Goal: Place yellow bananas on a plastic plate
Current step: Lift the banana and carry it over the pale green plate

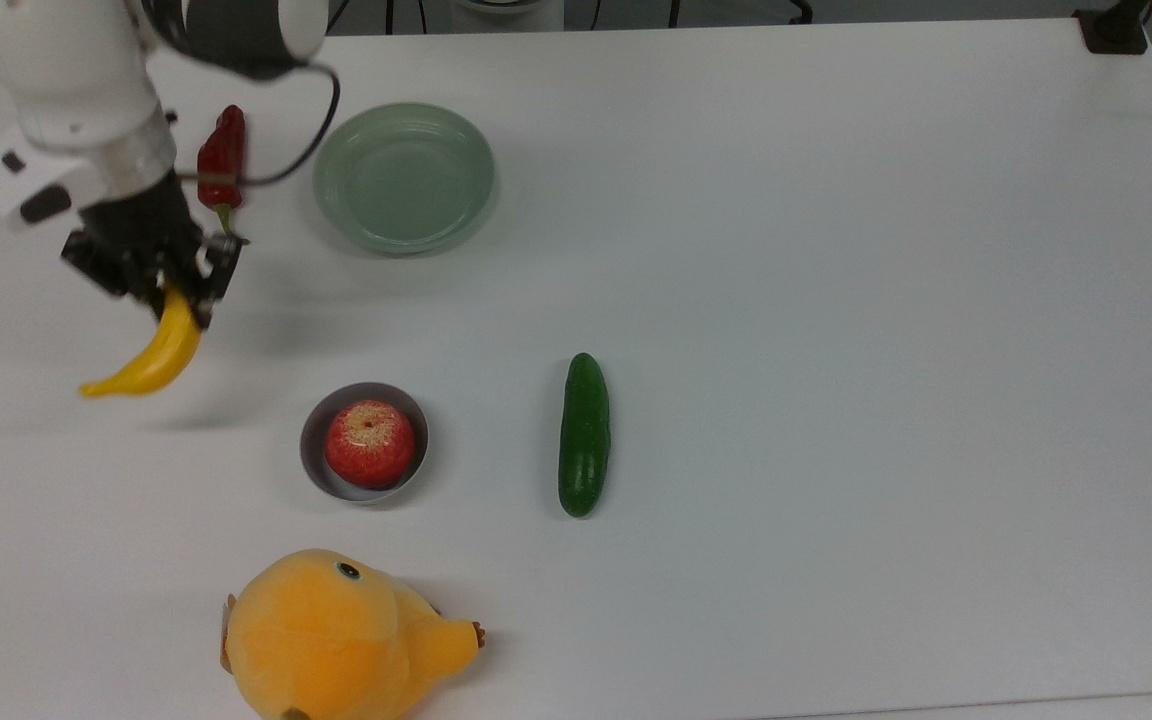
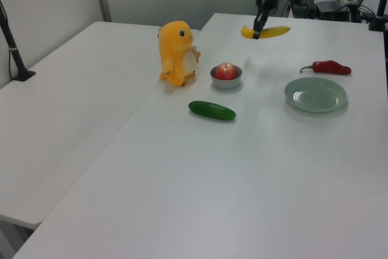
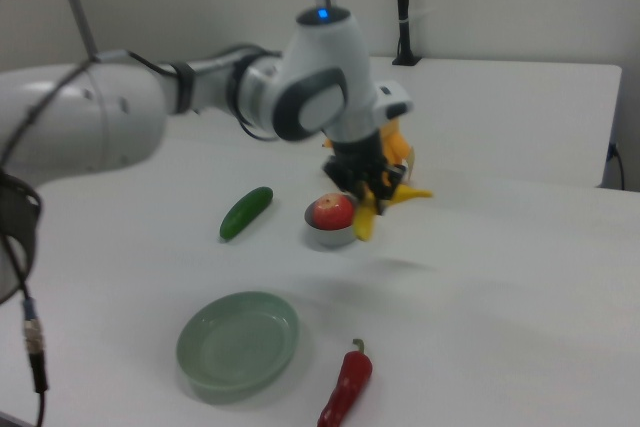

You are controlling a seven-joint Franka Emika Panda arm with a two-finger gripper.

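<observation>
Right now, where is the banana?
The banana hangs above the table in the pincer, at the top view's left, between the red pepper and the bowl.

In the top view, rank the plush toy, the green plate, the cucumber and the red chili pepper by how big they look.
1. Orange-yellow plush toy
2. Pale mint-green plastic plate
3. Dark green cucumber
4. Red chili pepper, partly behind a cable

In the top view, the apple [image 1: 369, 443] sits in the bowl [image 1: 315, 468], cucumber [image 1: 584, 435] right.

Even, bright overhead light; soft shadows; slight motion blur.
</observation>
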